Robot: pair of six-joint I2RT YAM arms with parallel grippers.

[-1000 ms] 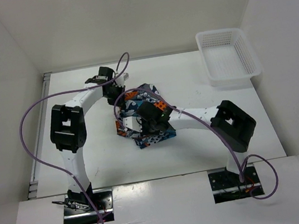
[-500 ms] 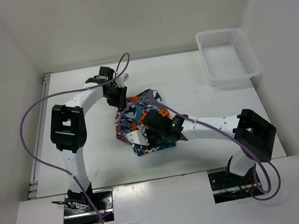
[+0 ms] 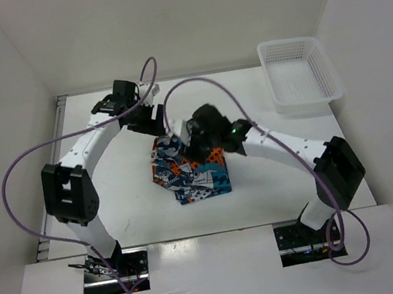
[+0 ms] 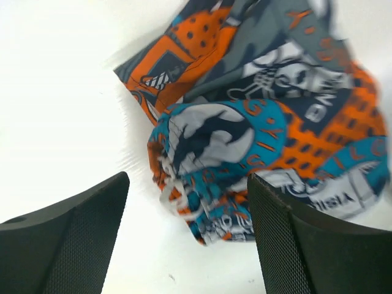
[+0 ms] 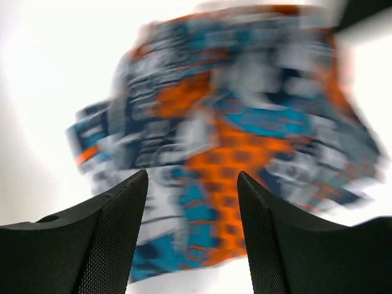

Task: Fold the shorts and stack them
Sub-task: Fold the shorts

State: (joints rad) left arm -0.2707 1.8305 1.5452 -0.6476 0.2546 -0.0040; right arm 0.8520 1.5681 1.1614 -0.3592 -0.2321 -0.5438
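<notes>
The shorts [image 3: 189, 174] lie in a folded bundle of teal, orange, navy and white print at the table's middle. In the left wrist view the shorts [image 4: 263, 135] fill the upper right, a white drawstring hanging at their near edge. My left gripper [image 4: 187, 245] stands open above bare table just short of that edge, nothing between its fingers [image 4: 67, 239]. My right gripper [image 5: 193, 236] is open too, hovering over the blurred shorts [image 5: 233, 122] without holding them. From above, the left gripper [image 3: 154, 122] and right gripper [image 3: 194, 138] sit at the bundle's far side.
A white mesh basket [image 3: 300, 74] stands at the table's back right corner. White walls close in the table on the left, back and right. Purple cables loop over both arms.
Both grippers have opened and let go of the shorts, then lifted away toward the back. The shorts still lie in a folded bundle. The right arm has swung up and back.
</notes>
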